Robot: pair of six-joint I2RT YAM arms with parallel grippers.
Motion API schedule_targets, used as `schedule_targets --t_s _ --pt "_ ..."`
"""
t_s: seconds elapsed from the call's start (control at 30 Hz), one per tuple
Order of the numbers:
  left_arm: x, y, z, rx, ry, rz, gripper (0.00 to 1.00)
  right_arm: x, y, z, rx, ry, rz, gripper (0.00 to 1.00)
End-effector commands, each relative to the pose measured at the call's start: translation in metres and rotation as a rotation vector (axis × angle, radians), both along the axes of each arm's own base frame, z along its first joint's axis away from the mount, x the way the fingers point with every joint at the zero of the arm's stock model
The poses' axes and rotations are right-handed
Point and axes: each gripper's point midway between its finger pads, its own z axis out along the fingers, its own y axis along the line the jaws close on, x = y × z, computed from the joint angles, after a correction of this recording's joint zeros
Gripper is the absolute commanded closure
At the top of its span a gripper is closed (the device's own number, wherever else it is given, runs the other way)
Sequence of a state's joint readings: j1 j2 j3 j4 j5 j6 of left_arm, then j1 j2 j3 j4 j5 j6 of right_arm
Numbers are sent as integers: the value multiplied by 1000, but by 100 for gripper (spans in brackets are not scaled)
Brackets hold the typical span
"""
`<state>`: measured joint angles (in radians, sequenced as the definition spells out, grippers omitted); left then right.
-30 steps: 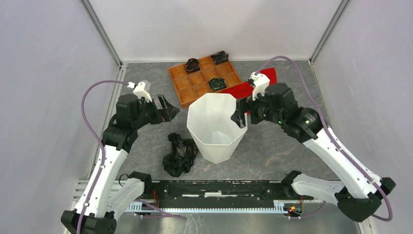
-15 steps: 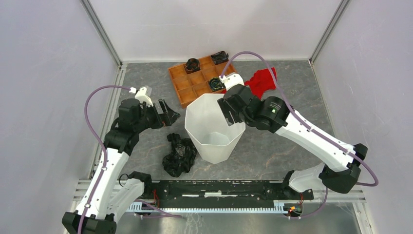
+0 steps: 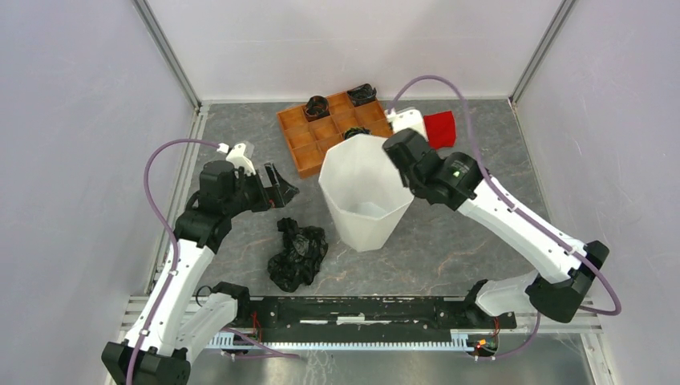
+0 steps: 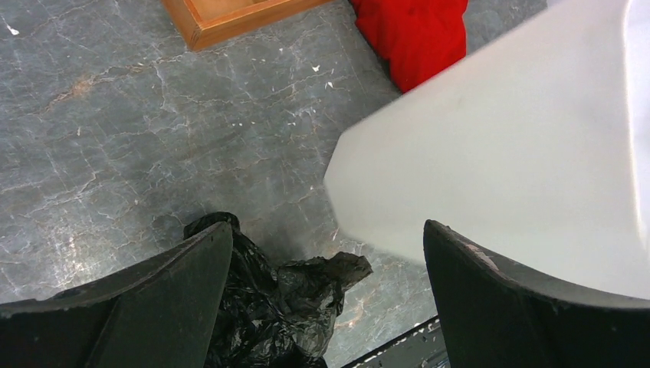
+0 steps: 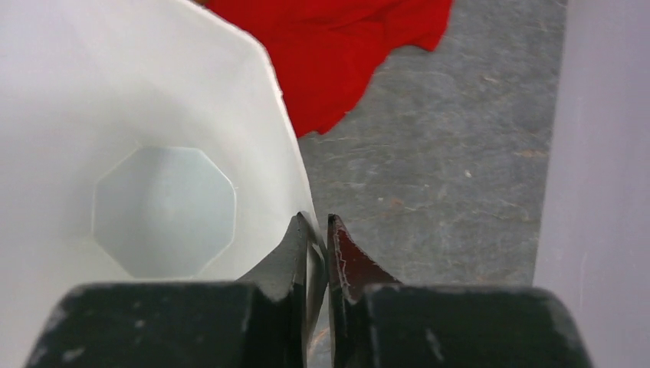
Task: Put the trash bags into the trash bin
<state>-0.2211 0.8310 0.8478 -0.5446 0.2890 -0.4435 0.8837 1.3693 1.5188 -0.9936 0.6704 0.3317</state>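
White trash bin [image 3: 365,192], near the middle of the grey surface [image 3: 449,233], is being pinched at its rim by the nearly closed right gripper [image 5: 318,230], while the crumpled black trash bag [image 3: 297,255] is lying beside it near the wide-open, empty left gripper [image 3: 281,186].

No legible text, label, or number anywhere.

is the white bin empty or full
Empty: the tall white plastic bin shows a bare floor; the crumpled black plastic bag lies outside it.
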Motion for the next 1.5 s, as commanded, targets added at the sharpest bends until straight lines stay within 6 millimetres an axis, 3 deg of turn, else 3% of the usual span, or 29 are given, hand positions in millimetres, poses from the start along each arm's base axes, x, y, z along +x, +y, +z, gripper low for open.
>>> schedule_targets --t_s 0.0,0.13,0.33,0.47,0.57,0.73,0.9,1.07,1.1,1.2,1.3,1.37,1.47 --pt "5 -1 14 19 -53 -11 0 21 -75 17 -71 -81 -182 95" --pt "4 -3 12 20 -48 -22 0 31 -129 19 -111 -97 -283 99" --pt "1 -6 12 17 -49 -35 0 34 -184 -1 -116 -24 -363 100" --pt "1 -8 9 16 -39 -44 0 27 -212 -3 -119 -26 -431 100" --pt "0 -12 6 8 -20 -66 0 20 -225 -2 -157 -39 -492 100" --pt "-2 -22 -3 -29 28 -107 0 15 -229 -3 -169 -35 -505 97" --pt "-3 -29 -5 -72 37 -121 0 0 -246 14 -209 -82 -592 97" --pt "-1 -33 -2 -95 40 -129 0 -10 -258 4 -241 -62 -651 95" --pt "-1 -33 -1 -96 38 -130 0 -12 -261 5 -250 -66 -667 88" --pt "-1 -33 0 -97 33 -127 0 -13 -260 10 -233 -78 -656 53" --pt "-1 -31 -1 -97 37 -113 0 -11 -256 33 -199 -116 -627 26" --pt "1 -30 -1 -94 36 -99 0 -9 -252 54 -165 -160 -604 16" --pt "4 -25 1 -83 23 -68 0 -1 -237 92 -86 -245 -501 9"
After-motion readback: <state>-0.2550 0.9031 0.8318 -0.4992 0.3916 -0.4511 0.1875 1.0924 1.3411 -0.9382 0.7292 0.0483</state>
